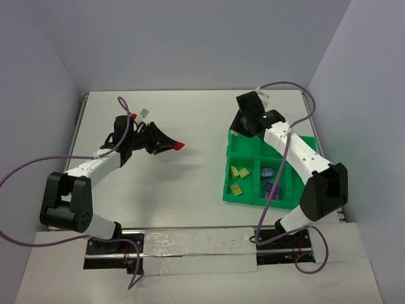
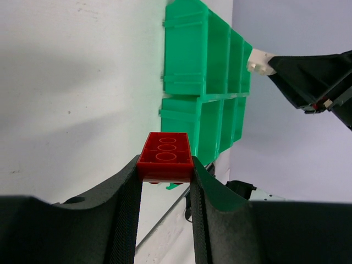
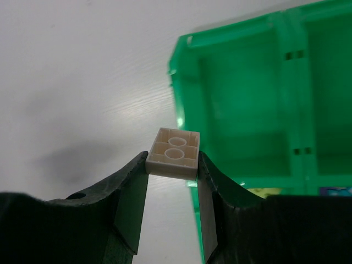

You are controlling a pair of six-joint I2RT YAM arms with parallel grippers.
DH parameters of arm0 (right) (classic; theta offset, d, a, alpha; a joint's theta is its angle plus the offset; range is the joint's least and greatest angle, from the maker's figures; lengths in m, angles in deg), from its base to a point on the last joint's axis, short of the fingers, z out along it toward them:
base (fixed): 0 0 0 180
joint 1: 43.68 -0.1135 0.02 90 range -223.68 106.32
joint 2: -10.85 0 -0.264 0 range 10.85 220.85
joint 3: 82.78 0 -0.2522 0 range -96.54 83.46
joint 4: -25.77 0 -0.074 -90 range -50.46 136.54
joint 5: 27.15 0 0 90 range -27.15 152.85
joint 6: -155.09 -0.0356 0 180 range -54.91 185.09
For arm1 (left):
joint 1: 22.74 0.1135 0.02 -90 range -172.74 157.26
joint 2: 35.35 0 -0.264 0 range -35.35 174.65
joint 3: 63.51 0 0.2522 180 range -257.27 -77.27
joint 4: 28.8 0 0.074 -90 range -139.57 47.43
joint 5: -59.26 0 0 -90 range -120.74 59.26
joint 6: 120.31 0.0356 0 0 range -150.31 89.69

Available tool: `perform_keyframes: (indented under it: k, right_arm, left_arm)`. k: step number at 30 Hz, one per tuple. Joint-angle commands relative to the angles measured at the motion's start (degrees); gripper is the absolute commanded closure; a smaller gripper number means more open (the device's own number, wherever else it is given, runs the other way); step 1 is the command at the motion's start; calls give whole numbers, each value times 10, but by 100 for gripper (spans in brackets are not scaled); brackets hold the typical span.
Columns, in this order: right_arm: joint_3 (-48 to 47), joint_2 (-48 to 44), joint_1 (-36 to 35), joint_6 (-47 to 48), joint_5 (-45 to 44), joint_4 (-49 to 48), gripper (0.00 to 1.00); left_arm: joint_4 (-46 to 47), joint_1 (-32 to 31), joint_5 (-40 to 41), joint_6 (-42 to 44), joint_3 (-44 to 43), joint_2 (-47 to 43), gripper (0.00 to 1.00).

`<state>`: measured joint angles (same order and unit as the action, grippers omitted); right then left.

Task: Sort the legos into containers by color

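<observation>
My left gripper is shut on a red lego and holds it above the table's middle, left of the green tray. In the left wrist view the red lego sits underside up between the fingertips of that gripper, with the tray ahead. My right gripper hovers at the tray's far left corner. In the right wrist view that gripper is shut on a cream-white lego, underside up, over the tray's outer wall. The compartment beyond looks empty.
Pale yellow-green legos lie in the tray's near left compartments. Purple legos and a bluish piece lie in the middle ones. The right arm shows in the left wrist view. Walls close the table's sides.
</observation>
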<state>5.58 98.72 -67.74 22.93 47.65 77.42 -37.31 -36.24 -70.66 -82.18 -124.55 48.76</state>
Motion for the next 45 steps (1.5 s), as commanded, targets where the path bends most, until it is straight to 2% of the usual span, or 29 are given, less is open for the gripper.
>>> perform_keyframes:
  k: [1, 4, 7, 8, 11, 12, 17, 20, 24, 26, 28, 29, 32, 36, 45]
  right_arm:
    - [18, -4, 24, 29, -68, 18, 95]
    - [18, 26, 30, 37, -75, 15, 90]
    - [11, 52, 31, 38, -73, 17, 80]
    - [10, 55, 31, 37, -72, 17, 72]
    - [11, 55, 30, 38, -55, 10, 38]
    - [11, 54, 30, 38, -55, 8, 32]
    - [-2, 38, 30, 54, -49, 6, 32]
    - [17, -3, 28, 83, -13, -30, 33]
    - [48, -49, 11, 166, 67, -112, 33]
    - [70, -86, -14, 238, 97, -178, 33]
    - [89, -104, -45, 257, 112, -197, 33]
    - [99, -107, -70, 295, 167, -227, 32]
    - [135, -104, -115, 389, 273, -304, 39]
    - [161, -90, -178, 456, 277, -365, 39]
    - [153, -48, -212, 533, 274, -425, 39]
  left_arm:
    - [-29, 0, 15, 28, -27, -15, 100]
    - [-32, 0, 17, 27, -30, -12, 100]
    - [-34, 0, 16, 27, -34, -10, 100]
    - [-36, 0, 18, 28, -35, -10, 100]
    - [-47, 0, 20, 33, -40, -10, 100]
    - [-49, 0, 21, 33, -41, -10, 100]
    - [-50, 0, 21, 34, -52, -2, 100]
    - [-51, -1, 19, 35, -59, 6, 100]
    - [-68, -1, 17, 42, -70, 13, 100]
    - [-69, -1, 16, 44, -74, 14, 100]
    - [-70, -1, 13, 47, -79, 17, 100]
    - [-73, -2, 10, 48, -83, 18, 100]
    - [-79, -3, 8, 51, -90, 20, 100]
    - [-91, -5, 0, 59, -95, 12, 100]
    - [-126, -10, -25, 84, -112, -6, 100]
